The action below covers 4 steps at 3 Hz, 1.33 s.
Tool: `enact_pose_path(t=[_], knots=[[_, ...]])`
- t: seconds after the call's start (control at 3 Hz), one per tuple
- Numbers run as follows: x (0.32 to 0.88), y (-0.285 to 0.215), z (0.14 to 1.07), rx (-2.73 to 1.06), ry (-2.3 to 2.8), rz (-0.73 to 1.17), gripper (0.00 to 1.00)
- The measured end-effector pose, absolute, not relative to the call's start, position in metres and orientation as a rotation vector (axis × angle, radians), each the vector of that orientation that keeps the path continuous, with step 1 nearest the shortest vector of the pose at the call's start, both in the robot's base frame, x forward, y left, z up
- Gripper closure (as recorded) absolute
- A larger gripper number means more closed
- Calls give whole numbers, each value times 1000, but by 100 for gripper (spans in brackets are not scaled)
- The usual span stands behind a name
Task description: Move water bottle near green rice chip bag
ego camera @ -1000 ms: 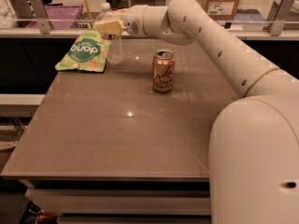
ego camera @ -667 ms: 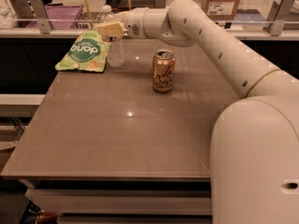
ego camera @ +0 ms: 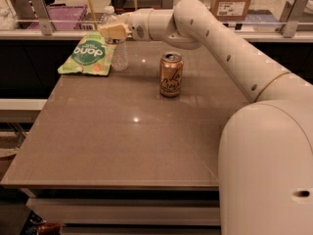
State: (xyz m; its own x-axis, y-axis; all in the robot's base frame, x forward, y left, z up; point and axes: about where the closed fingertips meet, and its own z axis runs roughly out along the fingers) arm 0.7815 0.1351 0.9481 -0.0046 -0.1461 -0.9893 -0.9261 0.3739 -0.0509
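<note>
Locate the clear ribbed plastic water bottle point(ego camera: 120, 57) upright at the far left of the table, base apparently on the surface, just beside the right edge of the flat light-green rice chip bag point(ego camera: 88, 55). Note the cream two-finger gripper point(ego camera: 113, 32) at the bottle's shoulder, below the white cap, now opening around it. Treat placement as essentially achieved; judge the step in hand to be the release. Finish opening slowly, then withdraw upward and back along the line of the white jointed arm point(ego camera: 220, 38), away from the bag. Avoid sideways drag: tall, narrow, light, easily tipped. Expect thin walls to flex under squeeze, with ribs giving some bite. Expect the bag, a soft glossy film pouch with a dark green round logo, to slide or lift if nudged. Leave the orange-gold aluminium drinks can point(ego camera: 171, 75), rigid, cylindrical and well apart to the right, untouched. Rely on the smooth, faintly glossy grey-brown table point(ego camera: 132, 146) for a flat, low-friction seat.
</note>
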Motion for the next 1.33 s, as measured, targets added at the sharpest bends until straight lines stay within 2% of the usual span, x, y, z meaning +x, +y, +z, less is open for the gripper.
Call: enact_pose_path(t=[0.33,0.67,1.0,1.33], knots=[[780,140,947,-1033,1453,836,29],[780,142,947,-1035,1452,839,7],[779,144,946,-1037,1451,842,0],[779,145,946,-1037,1451,842,0]])
